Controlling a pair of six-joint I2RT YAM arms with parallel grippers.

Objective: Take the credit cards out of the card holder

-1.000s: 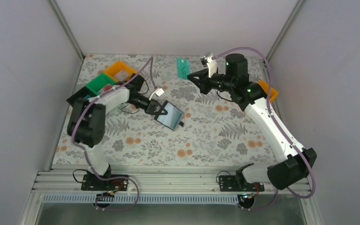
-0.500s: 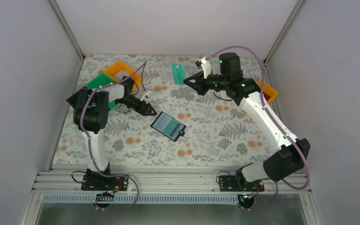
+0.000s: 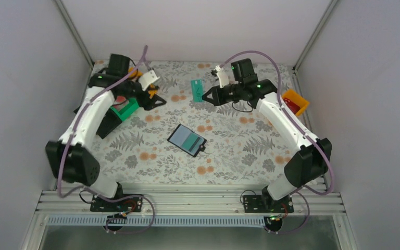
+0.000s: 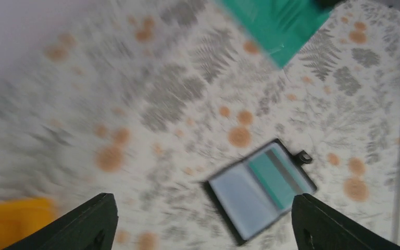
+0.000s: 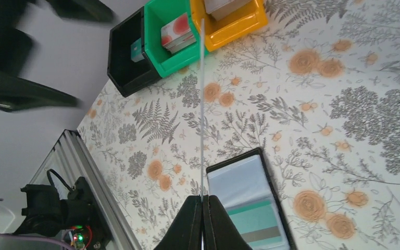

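The card holder [image 3: 187, 139] lies open and flat mid-table, grey-blue inside up, tab at its right. One teal credit card [image 5: 253, 221] sits in its pocket, also showing in the left wrist view [image 4: 273, 174]. My right gripper [image 3: 205, 97] is shut on a second teal credit card [image 3: 197, 89], held on edge above the far table; in the right wrist view this card [image 5: 202, 104] is a thin line rising from the pinched fingertips [image 5: 203, 200]. My left gripper [image 3: 159, 100] hangs open and empty by the left bins, its fingers [image 4: 101, 219] wide apart.
Green bin [image 3: 124, 108] and black bin [image 3: 107, 122] stand at the left under the left arm; the orange bin [image 5: 229, 15] beside them shows in the right wrist view. Another orange bin [image 3: 295, 101] with something red inside sits at the right edge.
My left gripper opened and let go of the card holder, which now lies on the table, and the arm swung back to the far left. The right gripper moved lower with its teal card.
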